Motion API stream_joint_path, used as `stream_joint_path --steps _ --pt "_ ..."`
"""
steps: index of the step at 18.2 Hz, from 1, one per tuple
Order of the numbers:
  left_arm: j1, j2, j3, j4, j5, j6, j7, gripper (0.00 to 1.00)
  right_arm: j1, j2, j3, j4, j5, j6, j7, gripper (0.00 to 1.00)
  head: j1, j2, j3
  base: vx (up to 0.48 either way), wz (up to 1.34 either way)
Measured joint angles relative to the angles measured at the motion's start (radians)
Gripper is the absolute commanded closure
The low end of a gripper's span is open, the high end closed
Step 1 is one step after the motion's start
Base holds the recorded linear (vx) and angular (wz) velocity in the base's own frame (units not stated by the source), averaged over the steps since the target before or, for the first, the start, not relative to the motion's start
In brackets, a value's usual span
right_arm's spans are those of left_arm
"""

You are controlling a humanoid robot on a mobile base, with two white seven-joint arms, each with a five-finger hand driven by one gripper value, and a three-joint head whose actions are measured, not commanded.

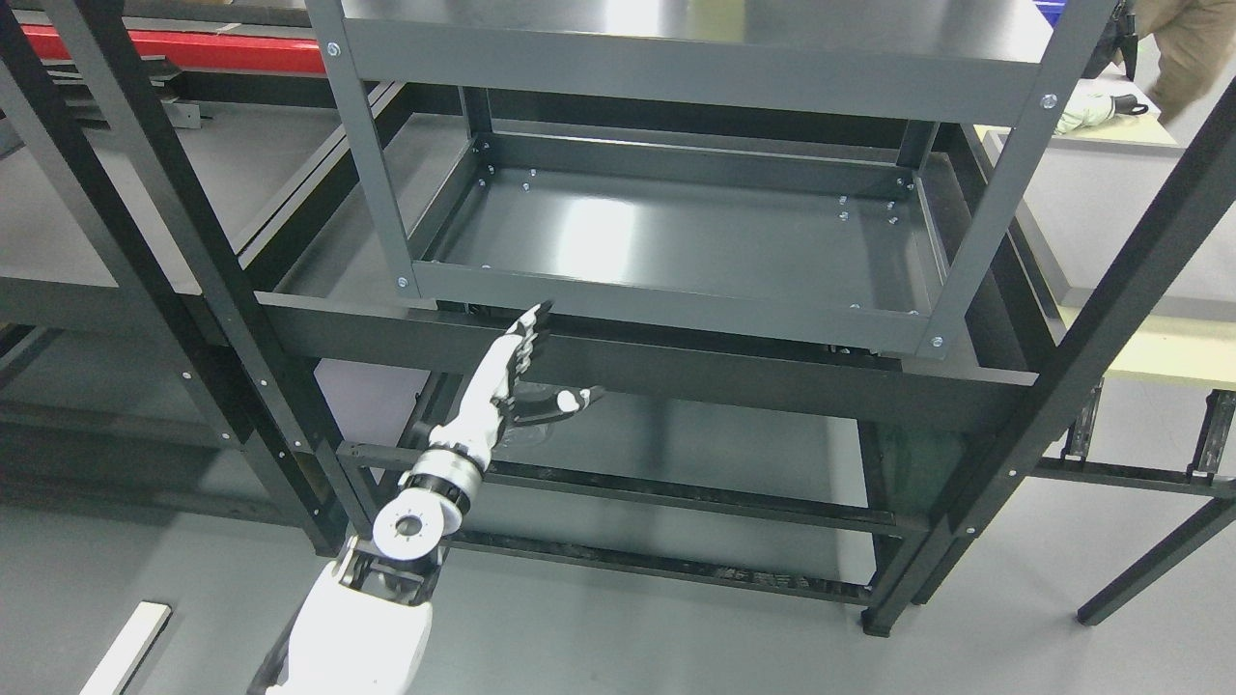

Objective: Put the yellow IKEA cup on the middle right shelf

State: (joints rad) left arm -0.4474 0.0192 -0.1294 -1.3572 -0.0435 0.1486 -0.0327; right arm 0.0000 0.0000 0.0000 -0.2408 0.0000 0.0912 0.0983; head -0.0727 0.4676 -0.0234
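No yellow cup shows in the head view. My left hand [541, 372] reaches up from the lower left, fingers straight and thumb spread, holding nothing. Its fingertips [537, 314] are just below the front rim of the grey metal shelf tray [676, 236], near the tray's front left corner. The tray holds nothing. A second grey shelf [695, 29] lies above it. My right arm is out of view.
Dark frame uprights [193, 251] stand left and right [1091, 338] of the grey shelf unit. A red bar [174, 46] runs at the top left. A person's clothing [1193, 48] shows at the top right beside a pale table [1110, 130]. A white strip [126, 649] lies on the floor.
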Motion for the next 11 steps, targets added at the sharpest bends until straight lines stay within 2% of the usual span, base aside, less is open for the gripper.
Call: stream_joint_path --steps 4,11 --pt "0.065 -0.007 0.051 -0.024 0.011 -0.051 0.013 0.01 0.0 0.0 0.0 0.0 0.0 0.0 0.0 0.01 0.0 0.0 0.0 -0.011 0.0" --pt "0.098 -0.013 0.075 -0.047 0.035 -0.097 0.017 0.01 0.0 0.0 0.0 0.0 0.0 0.0 0.0 0.01 0.0 0.0 0.0 0.0 0.0"
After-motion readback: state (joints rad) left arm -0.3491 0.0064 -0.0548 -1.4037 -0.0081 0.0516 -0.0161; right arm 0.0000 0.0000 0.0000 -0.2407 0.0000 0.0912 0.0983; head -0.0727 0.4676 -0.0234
